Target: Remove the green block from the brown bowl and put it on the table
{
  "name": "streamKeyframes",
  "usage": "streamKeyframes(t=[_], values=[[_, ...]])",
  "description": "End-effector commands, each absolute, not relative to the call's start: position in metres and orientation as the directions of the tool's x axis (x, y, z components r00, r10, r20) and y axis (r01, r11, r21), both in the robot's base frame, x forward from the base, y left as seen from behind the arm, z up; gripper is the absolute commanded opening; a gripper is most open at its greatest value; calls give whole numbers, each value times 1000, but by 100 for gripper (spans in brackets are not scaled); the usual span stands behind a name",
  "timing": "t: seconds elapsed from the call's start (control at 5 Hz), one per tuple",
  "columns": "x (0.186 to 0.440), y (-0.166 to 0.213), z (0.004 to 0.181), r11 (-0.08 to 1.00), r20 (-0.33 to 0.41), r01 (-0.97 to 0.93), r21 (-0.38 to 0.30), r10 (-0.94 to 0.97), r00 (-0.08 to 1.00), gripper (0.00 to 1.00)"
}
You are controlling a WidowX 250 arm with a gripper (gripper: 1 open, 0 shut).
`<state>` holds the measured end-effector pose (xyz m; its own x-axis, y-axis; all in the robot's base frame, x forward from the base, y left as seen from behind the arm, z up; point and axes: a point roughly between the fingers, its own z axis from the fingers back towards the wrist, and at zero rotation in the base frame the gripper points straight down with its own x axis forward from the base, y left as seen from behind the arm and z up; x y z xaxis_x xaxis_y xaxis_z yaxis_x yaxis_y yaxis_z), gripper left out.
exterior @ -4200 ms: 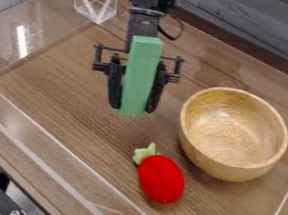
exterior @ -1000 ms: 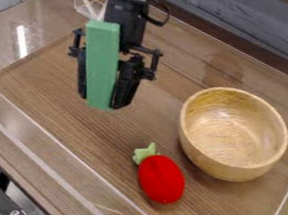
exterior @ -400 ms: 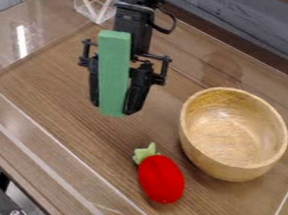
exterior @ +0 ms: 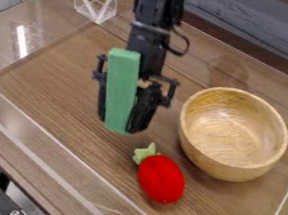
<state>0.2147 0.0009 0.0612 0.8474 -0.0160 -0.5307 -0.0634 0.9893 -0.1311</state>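
Note:
The green block (exterior: 119, 88) hangs upright in my gripper (exterior: 132, 96), which is shut on it above the table (exterior: 42, 85). Its lower end is just over the wood, left of the brown bowl (exterior: 233, 132) and close above the red toy. The arm reaches down from the top middle of the view. The bowl stands empty at the right, apart from the block. The black fingers (exterior: 149, 97) show at the block's right side; the block hides most of them.
A red toy with a small green leafy top (exterior: 159, 175) lies just below and right of the block. Clear acrylic walls (exterior: 18, 21) border the tabletop. A clear holder (exterior: 94, 5) stands at the back left.
The gripper with the green block swung left, then came back right and lower toward the red toy. Bowl and toy have stayed put.

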Motion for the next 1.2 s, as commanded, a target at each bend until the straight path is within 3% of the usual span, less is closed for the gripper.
streamKeyframes(t=[0.0,0.2,0.4,0.6,0.8,1.0], values=[[213,-1,73,981,-500,-138,-138,52,865,0],[209,-2,88,961,-491,-237,-146,137,860,100],[216,-2,104,963,-454,-213,-165,117,883,100],[211,-3,107,970,-433,-176,-170,86,897,100],[215,-6,121,970,-396,-153,-188,67,916,0],[218,-5,132,968,-356,-144,-203,64,932,100]])
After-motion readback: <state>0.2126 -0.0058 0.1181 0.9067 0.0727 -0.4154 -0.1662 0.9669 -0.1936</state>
